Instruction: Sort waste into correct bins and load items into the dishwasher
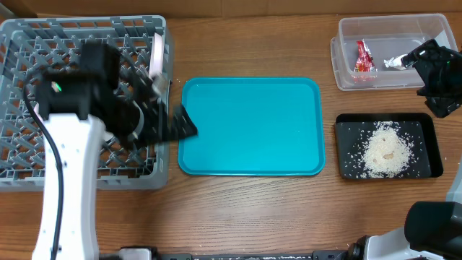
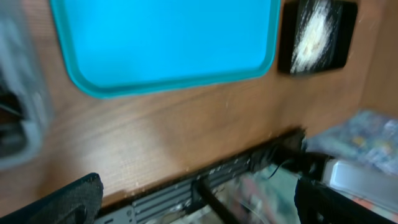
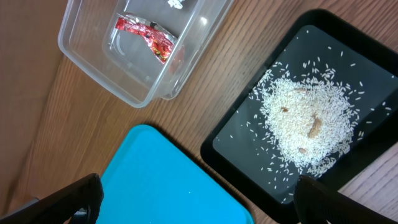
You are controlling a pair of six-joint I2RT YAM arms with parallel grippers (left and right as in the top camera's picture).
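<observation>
1. Rack (image 1: pixel 22 87): left end of the table, with the left arm over it. The one item I can see in it is the plate (image 1: pixel 155 54), on edge by the right wall (bowls, cup and chopsticks are hidden under the arm or elsewhere; I cannot tell).
2. Teal tray (image 1: pixel 253 126): centre, bare. Judgement: loading looks at or near its end.
3. Tub (image 1: pixel 337 50): far right corner, holding the wrapper (image 1: pixel 363 56) and the tissue (image 1: pixel 395 63).
4. Black tray (image 1: pixel 426 130): just in front of the tub, with the rice (image 1: pixel 386 148) heaped in its middle.
5. Left gripper (image 2: pixel 198 199): fingers spread wide, nothing between them. It hangs at the rack's right wall, reaching over the teal tray's left edge.
6. Right gripper (image 3: pixel 198 198): spread and empty, above the tub's right end.
7. Step in hand (judged): get the left arm clear of the rack.
   - Go up first, then sideways.
   - Leave the jaws wide, so no finger hooks the openwork wall or tips the plate, which is near.
8. Right arm: rise straight up off the tub (its rim is well below, but the tub looks light enough to drag).
</observation>
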